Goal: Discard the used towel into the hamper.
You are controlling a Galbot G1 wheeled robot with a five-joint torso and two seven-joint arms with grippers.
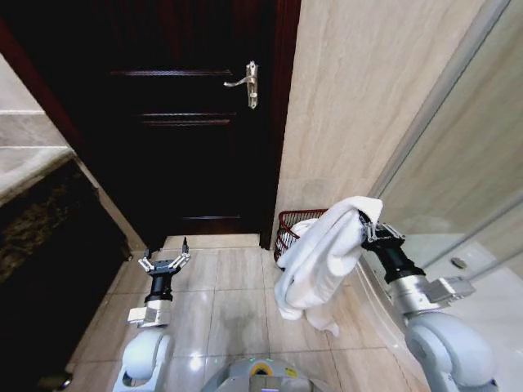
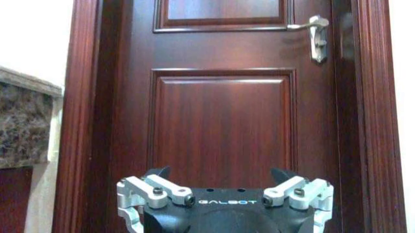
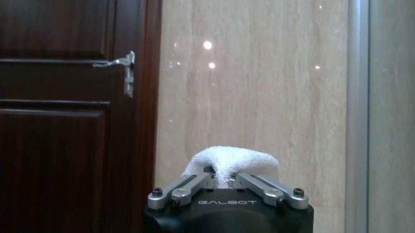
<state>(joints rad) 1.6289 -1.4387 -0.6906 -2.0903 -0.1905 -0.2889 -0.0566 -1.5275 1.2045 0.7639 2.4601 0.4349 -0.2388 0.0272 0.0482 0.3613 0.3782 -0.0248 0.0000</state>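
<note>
Holding the towel (image 1: pixel 320 263) in the right pincer (image 1: pixel 365 231), I have it clenched on the towel's upper fold; in the right wrist view the fingers close together on a white bunch of cloth (image 3: pixel 228 164). The towel hangs down from that grip, long axis near vertical, its free end trailing toward the floor (image 1: pixel 221 302) in front of the robot. The hamper (image 1: pixel 294 229) stands on the floor in the corner between the door (image 1: pixel 196 122) and the tiled wall (image 1: pixel 359 98), ahead of the pincer and toward the robot's left, lower than the grip; its mouth faces up, its axis upright. The hanging towel covers much of its rim, so I cannot tell whether cloth touches the wire. I judge the release point lies forward, inward and down from the present grip. The right arm is by far the nearer one. The left pincer (image 1: pixel 163 263) hangs released over the floor, well apart from the hamper, facing the door (image 2: pixel 220 126).
</note>
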